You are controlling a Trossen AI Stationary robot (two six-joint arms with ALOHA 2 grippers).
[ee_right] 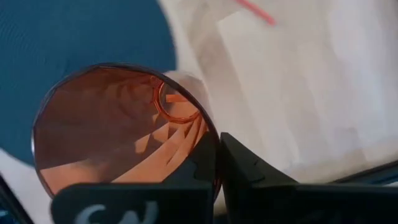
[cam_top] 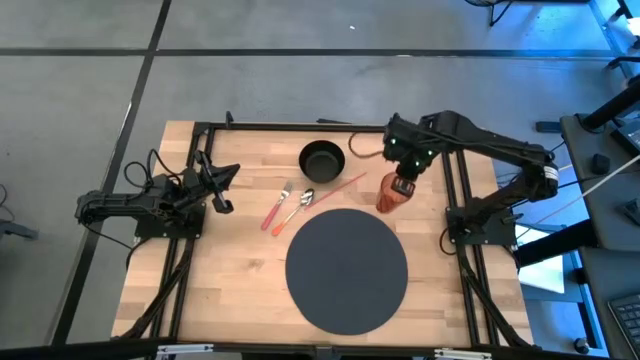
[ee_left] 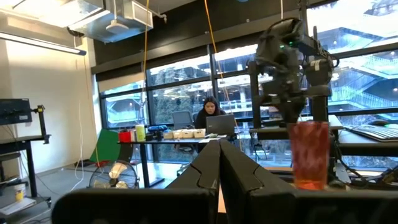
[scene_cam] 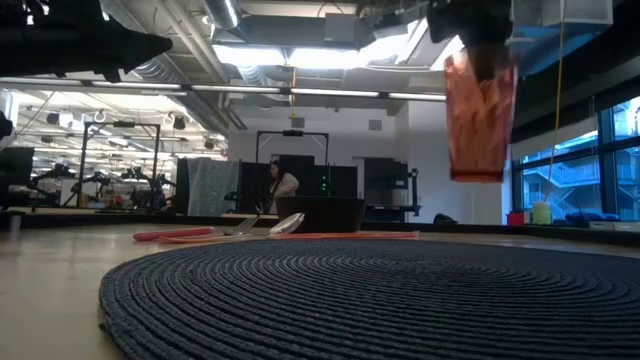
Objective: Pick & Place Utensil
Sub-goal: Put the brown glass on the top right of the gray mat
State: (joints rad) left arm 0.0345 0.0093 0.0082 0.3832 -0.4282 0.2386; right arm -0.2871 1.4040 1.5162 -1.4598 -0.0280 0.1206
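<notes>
Above the table beside the mat [cam_top: 346, 270], right claw [cam_top: 400, 186] pinching red cup [cam_top: 391, 193] rim (lifted)

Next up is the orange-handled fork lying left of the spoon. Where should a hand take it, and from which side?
Take the orange-handled fork by its plastic handle, the lower-left half, coming straight down from above. It lies flat and slanted on the wooden table, so the fingers should straddle the handle across its width. The orange-handled spoon lies close on its right, so keep the fingers clear of it.
</notes>
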